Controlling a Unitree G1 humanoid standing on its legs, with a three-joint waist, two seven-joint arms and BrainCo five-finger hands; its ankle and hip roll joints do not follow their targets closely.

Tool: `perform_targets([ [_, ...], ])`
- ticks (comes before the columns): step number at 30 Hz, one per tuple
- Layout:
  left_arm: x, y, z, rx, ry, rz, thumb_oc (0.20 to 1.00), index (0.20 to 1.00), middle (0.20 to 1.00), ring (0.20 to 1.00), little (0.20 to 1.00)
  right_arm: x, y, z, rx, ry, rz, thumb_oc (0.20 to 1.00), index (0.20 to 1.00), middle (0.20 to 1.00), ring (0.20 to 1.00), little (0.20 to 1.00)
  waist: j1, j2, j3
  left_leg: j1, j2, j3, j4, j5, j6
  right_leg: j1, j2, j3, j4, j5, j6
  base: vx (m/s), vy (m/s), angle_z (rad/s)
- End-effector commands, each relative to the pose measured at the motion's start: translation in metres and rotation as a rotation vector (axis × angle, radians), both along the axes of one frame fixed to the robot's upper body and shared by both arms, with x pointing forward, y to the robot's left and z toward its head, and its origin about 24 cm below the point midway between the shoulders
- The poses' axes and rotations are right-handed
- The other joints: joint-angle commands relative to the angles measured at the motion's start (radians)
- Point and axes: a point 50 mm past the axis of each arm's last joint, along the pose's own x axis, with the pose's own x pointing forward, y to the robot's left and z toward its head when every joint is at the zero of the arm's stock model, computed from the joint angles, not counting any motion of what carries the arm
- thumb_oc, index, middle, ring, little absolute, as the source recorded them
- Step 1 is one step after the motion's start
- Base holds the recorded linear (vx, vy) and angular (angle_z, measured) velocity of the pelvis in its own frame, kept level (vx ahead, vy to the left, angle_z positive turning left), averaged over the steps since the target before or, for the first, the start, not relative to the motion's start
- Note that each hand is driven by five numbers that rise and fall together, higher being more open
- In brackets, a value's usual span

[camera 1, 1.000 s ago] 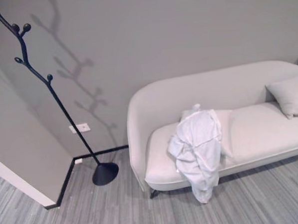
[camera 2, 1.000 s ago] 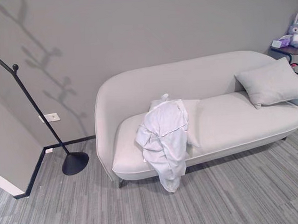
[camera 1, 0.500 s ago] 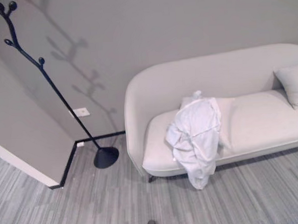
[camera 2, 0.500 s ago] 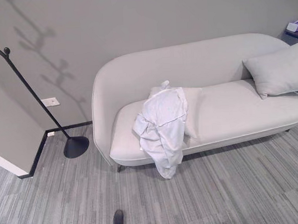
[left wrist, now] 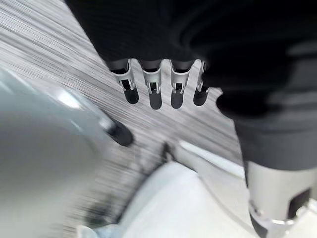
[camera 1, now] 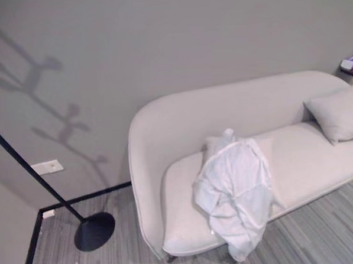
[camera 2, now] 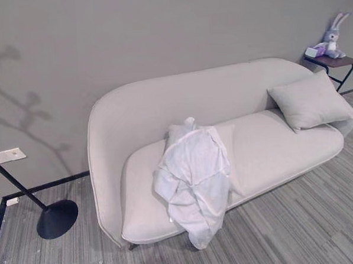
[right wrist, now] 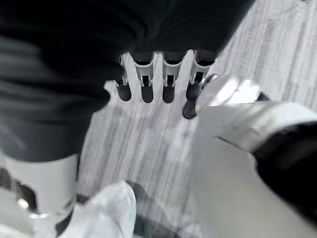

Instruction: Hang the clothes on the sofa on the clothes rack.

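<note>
since both the left hand (left wrist: 163,84) and right hand (right wrist: 158,82) hang released, reach the white garment (camera 2: 194,178) at the sofa's (camera 2: 272,145) six o'clock edge, then carry it to the rack (camera 1: 90,230) at nine o'clock.

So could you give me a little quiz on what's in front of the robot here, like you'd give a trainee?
1. True or false: the white garment lies fully on the sofa seat.
2. Where is the clothes rack? A) right of the sofa B) left of the sofa, by the wall C) behind the cushion
3. What does the left hand or the right hand hold?

Key
1. False: its lower end hangs over the seat's front edge.
2. B
3. Nothing: both hang open over the floor, fingers relaxed.
</note>
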Motion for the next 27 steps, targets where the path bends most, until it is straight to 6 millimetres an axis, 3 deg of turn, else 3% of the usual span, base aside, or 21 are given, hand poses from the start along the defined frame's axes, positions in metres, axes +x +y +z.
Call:
perform_targets([
  [1, -0.008, -0.01, -0.003, 0.006, 0.027, -0.02, 1.0, 1.0, 1.0, 1.0, 1.0, 0.021, -0.019, 0.005, -0.102, -0.016, 0.086, 1.0, 1.0, 1.0, 1.0, 1.0, 0.027, 0.028, 0.005, -0.085, 0.087, -0.014, 0.046, 0.005, -0.081, -0.047, 0.021, 0.011, -0.057, 0.158, -0.012, 0.12, 0.178, -0.17],
  [3, -0.002, -0.004, -0.001, 0.034, 0.011, -0.031, 1.0, 1.0, 1.0, 1.0, 1.0, 0.038, -0.027, 0.008, -0.166, -0.045, 0.122, 1.0, 1.0, 1.0, 1.0, 1.0, 0.028, 0.036, 0.02, -0.047, 0.058, -0.01, 0.033, -0.022, -0.053, -0.099, 0.007, 0.008, 0.068, 0.21, 0.002, 0.14, 0.203, -0.24],
  [4, -0.002, -0.004, -0.001, 0.034, 0.011, -0.031, 1.0, 1.0, 1.0, 1.0, 1.0, 0.038, -0.027, 0.008, -0.166, -0.045, 0.122, 1.0, 1.0, 1.0, 1.0, 1.0, 0.029, 0.036, 0.02, -0.047, 0.058, -0.01, 0.033, -0.022, -0.053, -0.1, 0.007, 0.008, 0.069, 0.209, 0.002, 0.08, 0.212, -0.25],
  [5, 0.004, 0.002, 0.002, 0.068, -0.014, -0.022, 1.0, 1.0, 1.0, 1.0, 1.0, 0.07, -0.033, 0.014, -0.268, -0.12, 0.213, 1.0, 1.0, 1.0, 1.0, 1.0, 0.021, 0.054, 0.063, -0.017, 0.047, -0.019, 0.03, -0.036, -0.026, -0.18, 0.011, 0.008, 0.23, 0.295, 0.007, 0.03, 0.132, -0.18],
  [6, 0.004, 0.002, 0.002, 0.071, -0.018, -0.025, 1.0, 1.0, 1.0, 1.0, 1.0, 0.079, -0.035, 0.017, -0.298, -0.143, 0.245, 1.0, 1.0, 1.0, 1.0, 1.0, 0.023, 0.062, 0.07, -0.006, 0.049, -0.02, 0.026, -0.04, -0.024, -0.197, 0.008, -0.006, 0.252, 0.303, 0.007, 0.05, 0.143, -0.05],
  [8, -0.004, 0.007, 0.002, 0.087, 0.001, 0.008, 1.0, 1.0, 1.0, 1.0, 1.0, 0.106, -0.037, 0.025, -0.408, -0.206, 0.382, 1.0, 1.0, 1.0, 1.0, 1.0, 0.028, 0.072, 0.069, 0.015, 0.055, -0.014, 0.014, -0.056, -0.032, -0.208, -0.045, -0.09, 0.185, 0.301, 0.003, 0.12, -0.037, 0.09],
  [9, -0.005, 0.009, 0.002, 0.096, -0.008, 0.031, 1.0, 1.0, 1.0, 1.0, 1.0, 0.128, -0.039, 0.037, -0.518, -0.283, 0.495, 1.0, 1.0, 1.0, 1.0, 1.0, 0.021, 0.079, 0.069, 0.018, 0.068, -0.018, 0.01, -0.064, -0.041, -0.233, -0.059, -0.108, 0.105, 0.289, 0.002, 0.15, -0.149, -0.15],
  [11, -0.005, 0.011, 0.003, 0.104, -0.012, 0.062, 1.0, 1.0, 1.0, 1.0, 1.0, 0.149, -0.045, 0.055, -0.642, -0.365, 0.588, 1.0, 1.0, 1.0, 1.0, 1.0, 0.007, 0.073, 0.078, 0.024, 0.076, -0.026, 0.011, -0.077, -0.053, -0.257, -0.071, -0.102, -0.004, 0.306, 0.012, 0.1, -0.159, -0.32],
  [12, -0.004, 0.013, 0.004, 0.111, -0.019, 0.077, 1.0, 1.0, 1.0, 1.0, 1.0, 0.148, -0.051, 0.06, -0.699, -0.361, 0.64, 1.0, 1.0, 1.0, 1.0, 1.0, 0.001, 0.062, 0.082, 0.029, 0.071, -0.031, 0.014, -0.088, -0.057, -0.227, -0.077, -0.107, -0.082, 0.301, 0.016, 0.07, -0.14, 0.13],
  [14, -0.009, 0.014, 0.003, 0.114, -0.005, 0.129, 1.0, 1.0, 1.0, 1.0, 1.0, 0.154, -0.052, 0.069, -0.774, -0.383, 0.772, 1.0, 1.0, 1.0, 1.0, 1.0, -0.003, 0.034, 0.081, 0.039, 0.084, -0.033, 0.004, -0.079, -0.077, -0.231, -0.065, -0.084, -0.098, 0.335, 0.038, 0.08, -0.204, 0.5],
  [16, -0.015, 0.009, 0.001, 0.097, 0.004, 0.133, 1.0, 1.0, 1.0, 1.0, 1.0, 0.156, -0.058, 0.078, -0.83, -0.405, 0.871, 1.0, 1.0, 1.0, 1.0, 1.0, -0.002, 0.022, 0.064, 0.048, 0.099, -0.037, 0.004, -0.085, -0.09, -0.201, -0.052, -0.108, -0.132, 0.341, 0.036, 0.14, -0.186, 0.43],
  [19, -0.024, 0.008, 0.0, 0.095, 0.035, 0.117, 1.0, 1.0, 1.0, 1.0, 1.0, 0.153, -0.064, 0.08, -0.897, -0.365, 0.998, 1.0, 1.0, 1.0, 1.0, 1.0, -0.003, 0.02, 0.056, 0.046, 0.122, -0.064, 0.004, -0.083, -0.108, -0.162, -0.022, -0.143, -0.171, 0.314, 0.022, 0.1, -0.128, 0.11],
  [27, -0.039, 0.008, -0.001, 0.109, 0.078, 0.125, 1.0, 1.0, 1.0, 1.0, 1.0, 0.151, -0.05, 0.068, -0.854, -0.364, 1.029, 1.0, 1.0, 1.0, 1.0, 1.0, 0.012, 0.028, 0.062, 0.036, 0.141, -0.078, 0.004, -0.089, -0.125, -0.14, -0.003, -0.165, -0.21, 0.276, 0.014, 0.06, -0.023, 0.09],
])
